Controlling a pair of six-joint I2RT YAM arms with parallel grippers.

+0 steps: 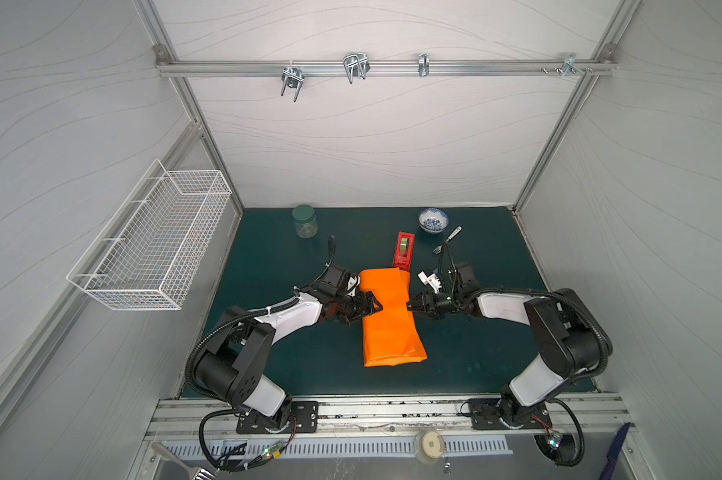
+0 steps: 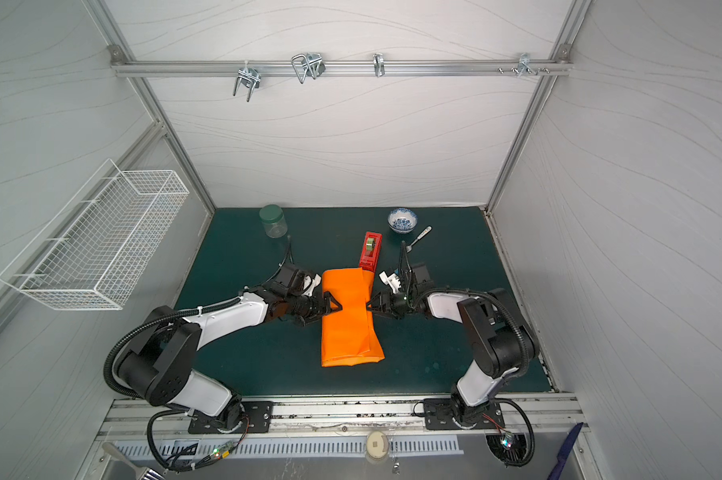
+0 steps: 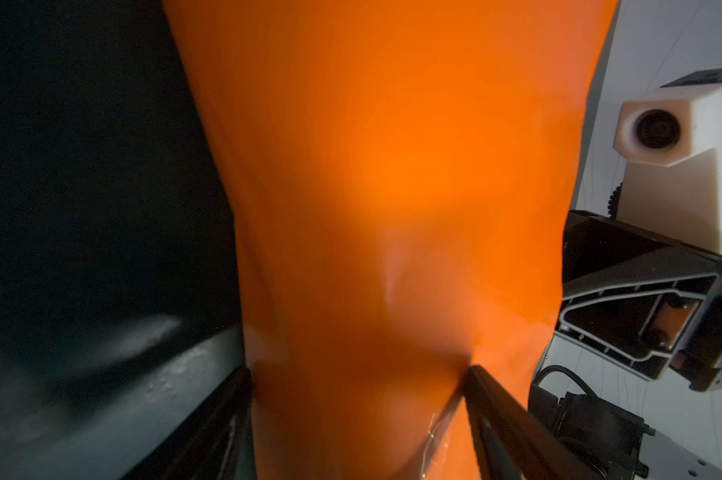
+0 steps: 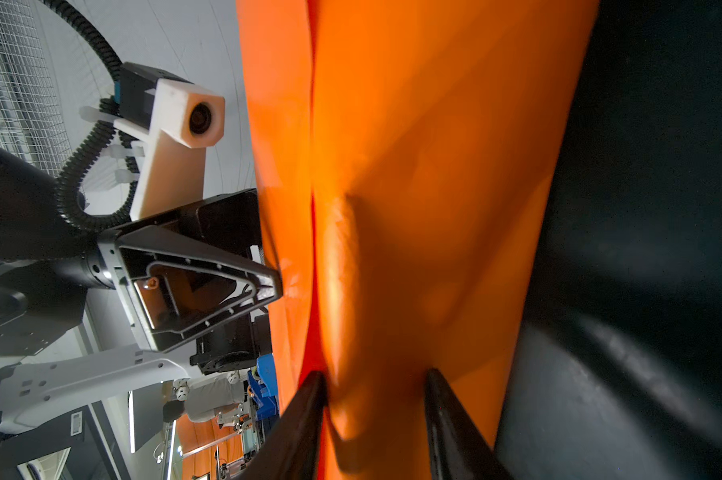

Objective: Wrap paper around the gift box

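The paper (image 1: 388, 320) lies as a folded bundle at the middle of the worktop (image 1: 318, 374); the gift box, I judge, is hidden inside. The right tool (image 1: 410, 308) pinches its right side, probably to stop the fold springing open. The left tool (image 1: 376, 306) stands wide around the left side, seemingly not clamping. The red tape dispenser (image 1: 404, 249) sits just beside the far end.

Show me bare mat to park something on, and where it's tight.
Bare: the front strip of mat between the paper and the front rail, and the back stretch between the jar and the tape dispenser. Crowded: the paper's sides, taken by left gripper and right gripper, and around bowl and fork.
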